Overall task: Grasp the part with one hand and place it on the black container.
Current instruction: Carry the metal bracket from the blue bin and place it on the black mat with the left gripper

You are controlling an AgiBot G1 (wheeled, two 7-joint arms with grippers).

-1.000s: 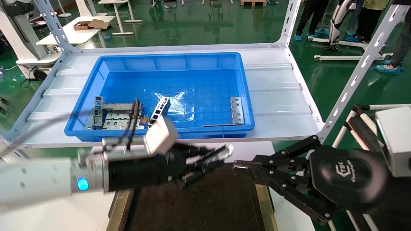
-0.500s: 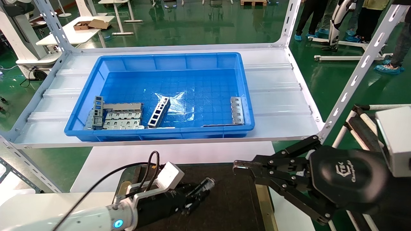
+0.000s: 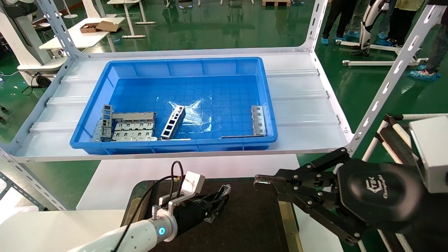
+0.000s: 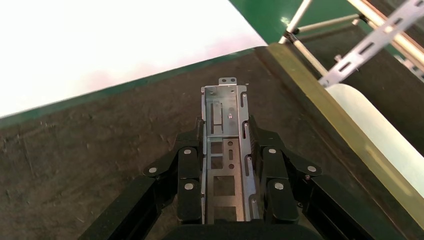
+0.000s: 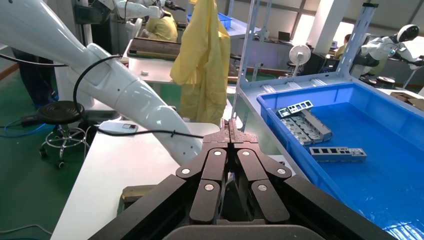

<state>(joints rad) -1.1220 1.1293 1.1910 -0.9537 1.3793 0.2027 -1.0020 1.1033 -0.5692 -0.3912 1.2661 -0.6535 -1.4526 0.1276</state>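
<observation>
The part [image 4: 222, 102], a narrow grey metal channel, is clamped lengthwise between the black fingers of my left gripper [image 4: 225, 131], which is shut on it. Its free end sticks out past the fingertips. In the head view the left gripper [image 3: 218, 201] sits low over the far-middle area of the black container [image 3: 245, 224], with the part [image 3: 225, 190] pointing up and right. I cannot tell whether the part touches the matte surface [image 4: 100, 150]. My right gripper [image 3: 259, 182] hangs shut and empty by the container's right side, and in its own wrist view the right gripper [image 5: 230, 127] has its jaws pressed together.
A deep blue bin [image 3: 182, 66] stands on the white shelf behind, holding a ladder-like frame [image 3: 173, 122], slotted plates [image 3: 133, 131] at its left and another plate [image 3: 259, 120] at its right. Brass strips [image 3: 288, 224] edge the container. Slanted shelf posts [image 3: 388, 80] rise at right.
My left arm has come down from the bin's front edge to the black container with the part still in its grip, then edged slightly forward. The right arm has not moved.
</observation>
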